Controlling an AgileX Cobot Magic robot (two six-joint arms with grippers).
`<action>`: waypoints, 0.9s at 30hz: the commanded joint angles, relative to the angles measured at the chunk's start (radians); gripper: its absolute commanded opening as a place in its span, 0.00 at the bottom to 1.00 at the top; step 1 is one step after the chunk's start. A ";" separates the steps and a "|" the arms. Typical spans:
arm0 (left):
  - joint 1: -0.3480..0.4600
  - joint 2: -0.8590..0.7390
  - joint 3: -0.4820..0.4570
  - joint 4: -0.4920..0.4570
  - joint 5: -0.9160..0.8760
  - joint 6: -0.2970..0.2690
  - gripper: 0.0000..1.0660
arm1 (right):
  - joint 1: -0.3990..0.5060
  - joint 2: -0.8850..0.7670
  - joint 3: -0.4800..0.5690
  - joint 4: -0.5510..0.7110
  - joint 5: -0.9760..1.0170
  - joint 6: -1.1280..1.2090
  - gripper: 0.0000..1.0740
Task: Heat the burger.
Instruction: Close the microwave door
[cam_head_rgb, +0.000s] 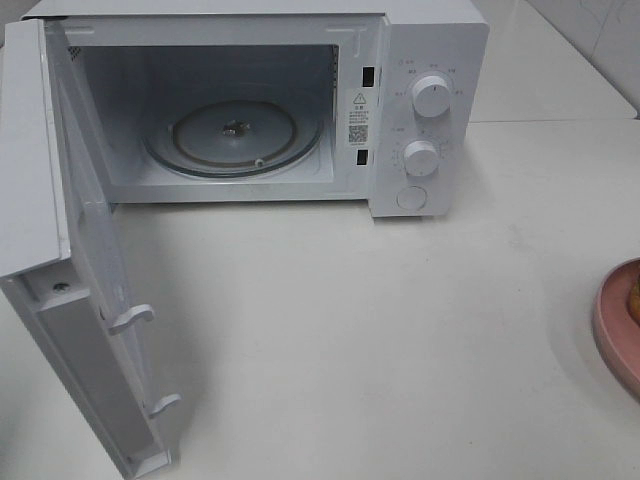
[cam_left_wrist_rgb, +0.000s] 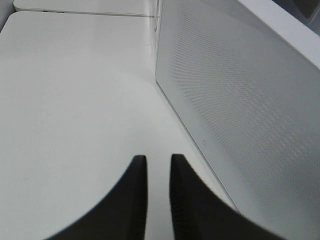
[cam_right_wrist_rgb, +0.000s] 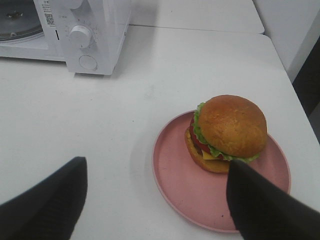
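While the microwave (cam_head_rgb: 260, 110) is standing with its door (cam_head_rgb: 85, 260) swung wide and its glass turntable (cam_head_rgb: 235, 135) sitting bare inside, the burger (cam_right_wrist_rgb: 227, 132) is resting on a pink plate (cam_right_wrist_rgb: 175, 175) on the white table (cam_head_rgb: 400, 340), well off to the right of the oven. The right gripper (cam_right_wrist_rgb: 155, 200) is hovering near the plate with its fingers spread wide and gripping nothing. The left gripper (cam_left_wrist_rgb: 159, 195) is hanging beside the door's outer face, its fingers sitting nearly together with only a thin gap and nothing between them.

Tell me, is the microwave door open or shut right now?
Open. The microwave door is swung wide, showing the empty glass turntable inside.
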 joint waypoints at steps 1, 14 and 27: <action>0.003 0.052 0.013 0.000 -0.072 0.013 0.00 | -0.007 -0.027 0.006 -0.005 -0.004 0.001 0.71; 0.003 0.317 0.244 -0.001 -0.750 0.068 0.00 | -0.007 -0.027 0.006 -0.005 -0.004 0.001 0.71; -0.094 0.644 0.256 0.127 -1.235 0.053 0.00 | -0.007 -0.027 0.006 -0.005 -0.004 0.001 0.71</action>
